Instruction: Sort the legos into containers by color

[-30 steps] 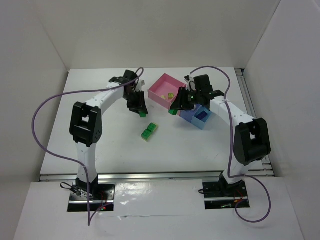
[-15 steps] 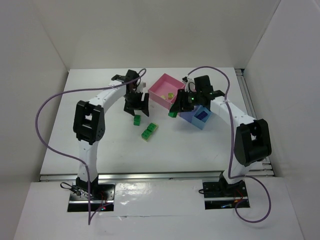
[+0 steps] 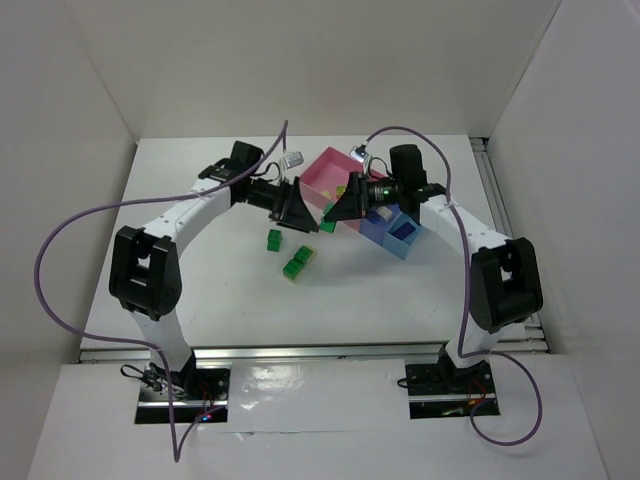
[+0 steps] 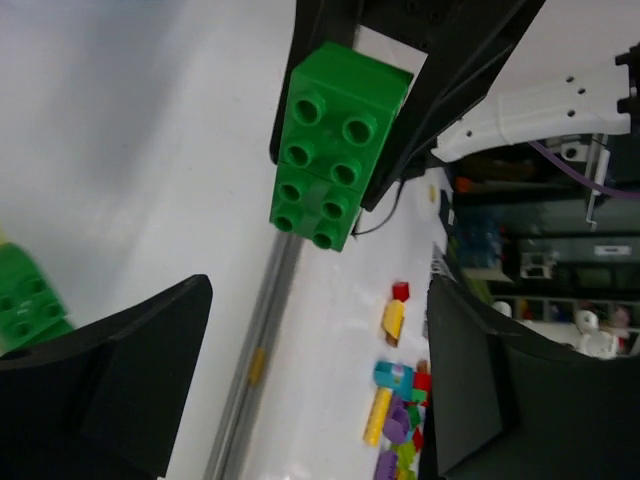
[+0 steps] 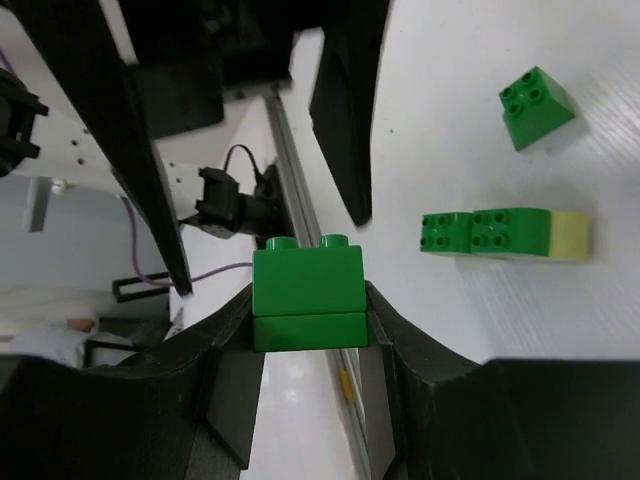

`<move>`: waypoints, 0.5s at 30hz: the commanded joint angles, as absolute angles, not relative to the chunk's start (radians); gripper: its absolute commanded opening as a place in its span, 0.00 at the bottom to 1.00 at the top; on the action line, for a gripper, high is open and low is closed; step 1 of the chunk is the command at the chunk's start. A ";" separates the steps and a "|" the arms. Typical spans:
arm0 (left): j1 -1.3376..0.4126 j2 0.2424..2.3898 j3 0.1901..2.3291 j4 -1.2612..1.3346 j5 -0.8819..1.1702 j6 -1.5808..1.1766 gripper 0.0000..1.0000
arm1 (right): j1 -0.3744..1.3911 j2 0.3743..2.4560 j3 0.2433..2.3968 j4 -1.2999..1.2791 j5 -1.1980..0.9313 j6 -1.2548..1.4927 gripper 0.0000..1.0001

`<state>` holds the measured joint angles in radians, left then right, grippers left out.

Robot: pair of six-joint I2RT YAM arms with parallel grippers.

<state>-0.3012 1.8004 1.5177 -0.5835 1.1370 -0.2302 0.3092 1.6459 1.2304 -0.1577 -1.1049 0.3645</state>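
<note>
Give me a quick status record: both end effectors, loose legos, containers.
left end effector: open, empty, facing the right one
right end effector: shut on joined green legos
loose legos: single green brick; green row with a pale end
containers: pink tray and blue trays, beside the right arm

Five green legos (image 5: 537, 105); one pale yellow lego (image 5: 570, 235); two blue containers (image 3: 406, 240); one pink container (image 3: 323, 171).

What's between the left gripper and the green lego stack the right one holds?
Nothing. The left wrist view shows only air between the open left gripper and the green lego stack the right gripper clamps.
</note>
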 commanded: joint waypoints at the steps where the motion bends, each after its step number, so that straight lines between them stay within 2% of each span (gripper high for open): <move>1: -0.330 1.793 1.471 -0.391 1.264 -0.293 0.87 | 0.325 1.617 1.198 0.049 -1.172 0.518 0.09; 7: -0.351 1.784 1.425 -0.292 1.224 -0.363 0.83 | 0.336 1.608 1.189 0.092 -1.181 0.555 0.09; 10: -0.351 1.784 1.402 -0.192 1.235 -0.431 0.75 | 0.347 1.608 1.189 0.092 -1.181 0.555 0.09; 11: -0.351 1.793 1.402 -0.181 1.235 -0.446 0.68 | 0.356 1.608 1.189 0.092 -1.181 0.555 0.09; 14: -0.360 1.809 1.402 -0.172 1.249 -0.460 0.64 | 0.356 1.608 1.189 0.101 -1.181 0.564 0.09; 15: -0.360 1.818 1.402 -0.161 1.258 -0.460 0.59 | 0.365 1.608 1.189 0.101 -1.181 0.565 0.09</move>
<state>-0.3508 1.8019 1.4010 -0.2550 1.2152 -0.4320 0.3450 1.6459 1.1889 0.0349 -1.1461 0.5426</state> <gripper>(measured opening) 0.616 0.448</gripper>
